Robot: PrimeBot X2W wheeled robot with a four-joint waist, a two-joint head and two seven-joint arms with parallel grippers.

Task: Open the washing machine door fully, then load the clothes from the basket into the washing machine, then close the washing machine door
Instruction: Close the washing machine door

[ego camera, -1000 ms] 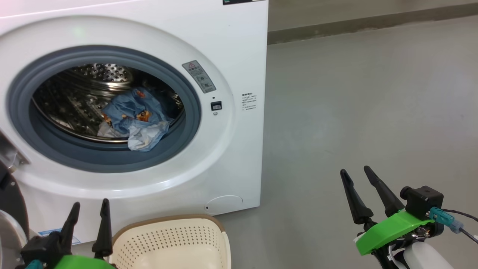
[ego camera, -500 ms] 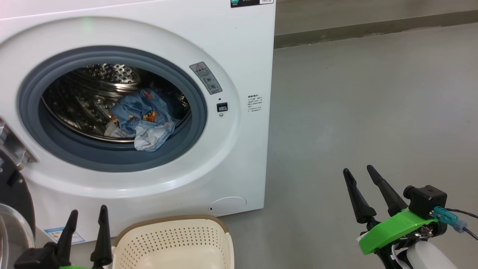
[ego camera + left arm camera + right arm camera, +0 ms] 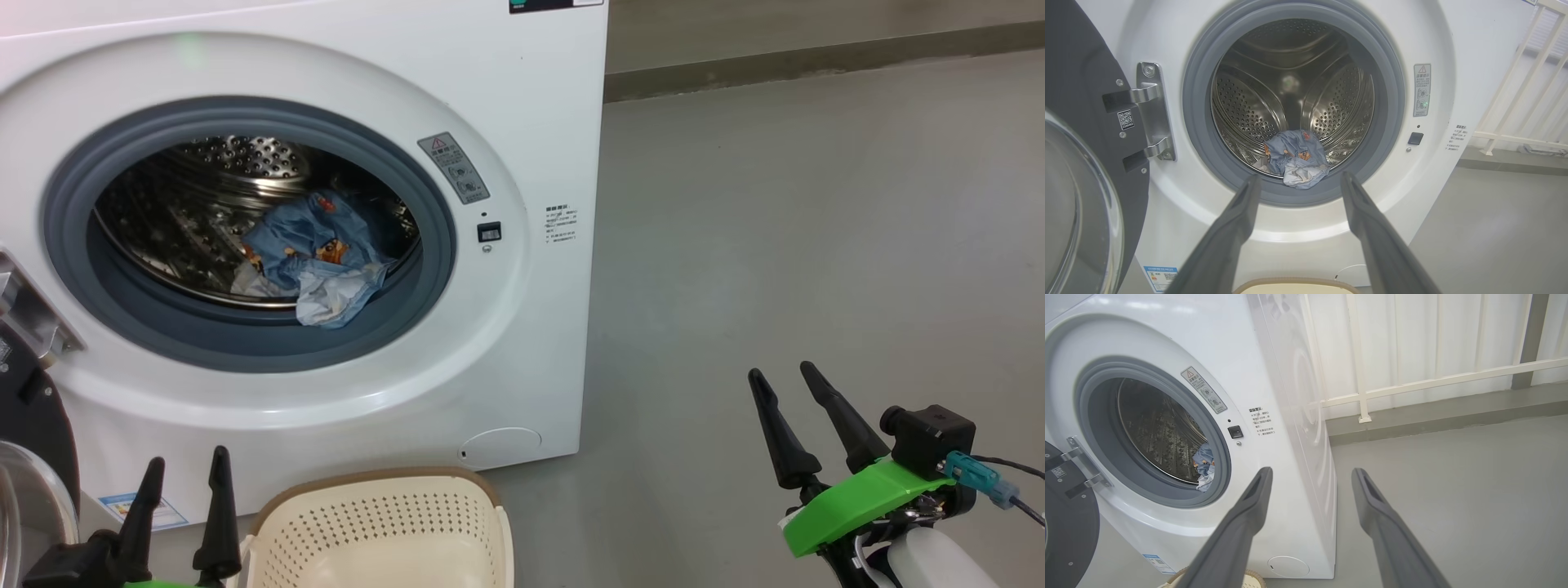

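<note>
Loading done; closing left.
Light-blue bear-print clothes [image 3: 314, 261] lay in the steel drum [image 3: 204, 192] beyond the left tool [image 3: 186, 456] and right tool [image 3: 781, 370], both released; the black-rimmed round door [image 3: 1081, 81] stood open.

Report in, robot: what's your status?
Open and empty: left gripper, right gripper. The clothes lie in the washer, door open. The basket sits below the opening, which is unblocked.

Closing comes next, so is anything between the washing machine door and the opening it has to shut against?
One thing: the clothes hang forward over the drum lip onto the grey gasket, where the washing machine door might pinch them. The left pincer and the basket sit lower, before the washing machine.
</note>
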